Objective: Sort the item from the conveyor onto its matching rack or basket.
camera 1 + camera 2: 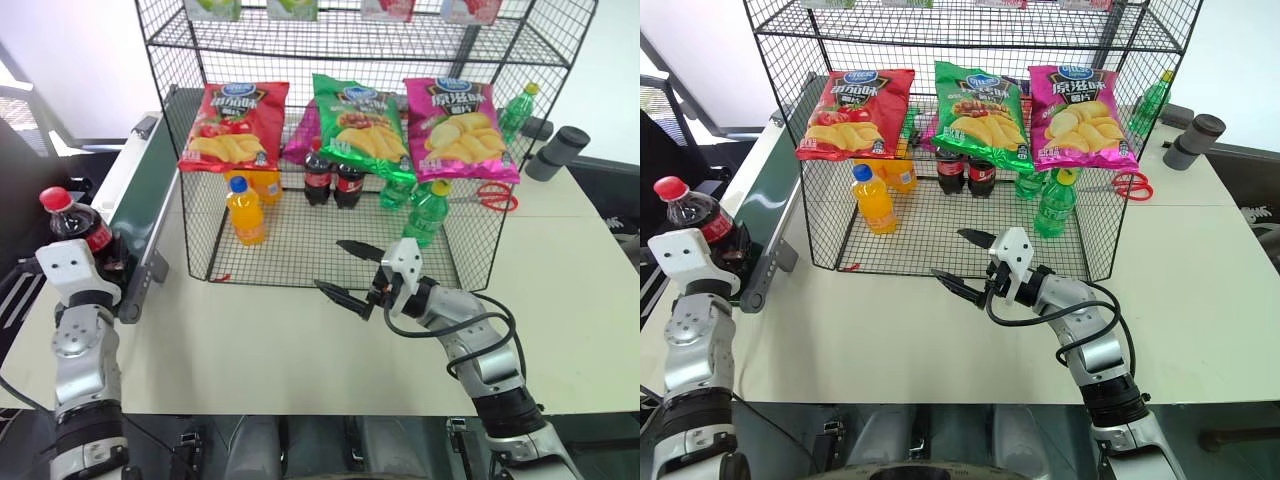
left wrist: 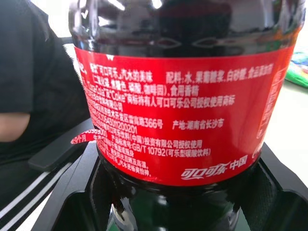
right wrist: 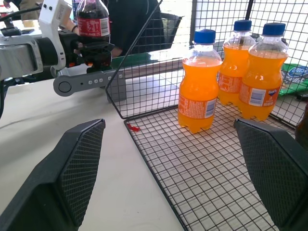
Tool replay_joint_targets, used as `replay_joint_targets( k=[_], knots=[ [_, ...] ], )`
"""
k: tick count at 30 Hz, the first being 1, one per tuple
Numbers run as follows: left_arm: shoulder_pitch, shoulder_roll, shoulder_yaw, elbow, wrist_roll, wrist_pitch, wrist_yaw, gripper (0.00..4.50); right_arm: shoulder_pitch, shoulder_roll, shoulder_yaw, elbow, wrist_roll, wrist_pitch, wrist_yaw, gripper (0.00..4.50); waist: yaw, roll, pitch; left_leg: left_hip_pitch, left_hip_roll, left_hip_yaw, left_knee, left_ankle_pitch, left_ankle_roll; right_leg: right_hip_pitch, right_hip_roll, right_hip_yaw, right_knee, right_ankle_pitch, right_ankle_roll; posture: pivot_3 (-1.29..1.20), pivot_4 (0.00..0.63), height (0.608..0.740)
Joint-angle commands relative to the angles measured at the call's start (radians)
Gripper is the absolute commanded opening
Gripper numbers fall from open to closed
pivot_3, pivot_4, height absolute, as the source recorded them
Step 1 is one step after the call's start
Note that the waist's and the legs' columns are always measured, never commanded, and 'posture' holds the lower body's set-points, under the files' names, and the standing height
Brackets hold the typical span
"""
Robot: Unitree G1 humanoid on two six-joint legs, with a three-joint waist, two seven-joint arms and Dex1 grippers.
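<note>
The item, a small cola bottle (image 1: 74, 222) with a red cap and red label (image 2: 183, 110), stands upright in my left gripper (image 1: 106, 262), which is shut on its lower body. It sits at the far left, just above the near end of the dark green conveyor (image 1: 140, 190). The right wrist view shows the same bottle (image 3: 93, 21) held beside the belt's end roller. My right gripper (image 1: 335, 268) hangs open and empty in front of the black wire rack (image 1: 200, 232), at the open front edge of its mesh bottom tier.
Inside the rack's bottom tier stand orange soda bottles (image 3: 197, 91), two cola bottles (image 1: 330, 178) and green bottles (image 1: 428, 212). Chip bags (image 1: 235, 125) hang above them. Red scissors (image 1: 490, 195) and grey cylinders (image 1: 558, 150) lie at the right. A person in dark clothes (image 2: 33, 86) is behind the conveyor.
</note>
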Motion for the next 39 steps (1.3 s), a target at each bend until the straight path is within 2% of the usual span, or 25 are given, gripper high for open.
replay_joint_targets(
  k=[1,5,8,11,13,18,22,30,39],
  knots=[
    [0.007,0.085,0.064,-0.174,-0.102,0.02,-0.104,2.87,-0.009,-0.007,-0.022,-0.059,0.021,0.012,-0.003,4.5,-0.001,0.0,0.0,0.0,0.0,0.0,0.0,0.0,0.0,0.0,0.0,0.0,0.0,0.0,0.0,0.0,0.15,0.74],
    [0.066,0.172,0.051,-0.338,-0.268,0.168,-0.283,2.87,-0.023,-0.018,-0.041,-0.074,0.064,0.059,0.011,4.5,-0.004,0.0,0.0,0.0,0.0,0.0,-0.001,0.0,0.0,0.0,-0.001,0.0,-0.001,0.0,0.0,0.0,0.15,0.74],
    [0.128,0.232,0.007,-0.518,-0.455,0.348,-0.406,2.87,-0.039,-0.034,-0.046,-0.084,0.103,0.106,0.043,4.5,-0.004,0.001,0.0,0.0,0.0,0.0,-0.002,0.0,-0.001,0.0,-0.002,0.0,-0.002,0.0,-0.001,0.0,0.15,0.74],
    [0.151,0.257,-0.039,-0.615,-0.55,0.47,-0.441,2.87,-0.054,-0.043,-0.051,-0.096,0.138,0.159,0.052,4.5,-0.003,0.001,0.0,0.0,0.0,-0.001,-0.002,0.0,-0.001,0.001,-0.003,0.0,-0.004,0.0,-0.001,0.0,0.15,0.74],
    [0.154,0.269,-0.081,-0.646,-0.564,0.524,-0.466,2.87,-0.059,-0.046,-0.056,-0.111,0.17,0.204,0.053,4.5,-0.004,0.001,0.0,0.0,0.0,-0.001,-0.002,0.0,-0.001,0.001,-0.003,0.0,-0.004,0.0,-0.001,0.0,0.15,0.74],
    [0.105,0.263,-0.309,-0.661,-0.472,0.555,-0.555,2.87,-0.066,-0.039,-0.051,-0.154,0.191,0.237,0.042,4.5,-0.003,0.003,0.001,0.0,0.0,-0.001,-0.003,0.0,0.0,0.0,-0.002,0.0,-0.004,0.0,-0.001,0.0,0.15,0.74],
    [-0.013,0.188,-0.458,-0.575,-0.379,0.51,-0.6,2.87,-0.066,-0.026,-0.037,-0.176,0.194,0.264,0.021,4.5,0.004,0.003,0.001,0.0,-0.001,0.0,-0.003,0.0,0.0,0.0,-0.001,0.001,-0.004,0.0,-0.001,0.0,0.15,0.74],
    [-0.142,0.111,-0.592,-0.485,-0.284,0.472,-0.716,2.87,-0.062,-0.018,-0.024,-0.211,0.208,0.294,0.014,4.5,0.001,0.003,0.001,-0.001,-0.001,0.001,-0.002,0.0,0.001,0.0,0.002,0.001,-0.003,0.0,0.0,0.0,0.15,0.74],
    [-0.179,0.072,-0.634,-0.473,-0.223,0.452,-0.766,2.87,-0.068,-0.011,-0.017,-0.206,0.211,0.307,0.009,4.5,0.001,0.003,0.001,-0.001,0.0,0.001,-0.001,0.0,0.001,0.0,0.005,0.001,-0.003,0.0,0.0,0.0,0.15,0.74]
  ],
)
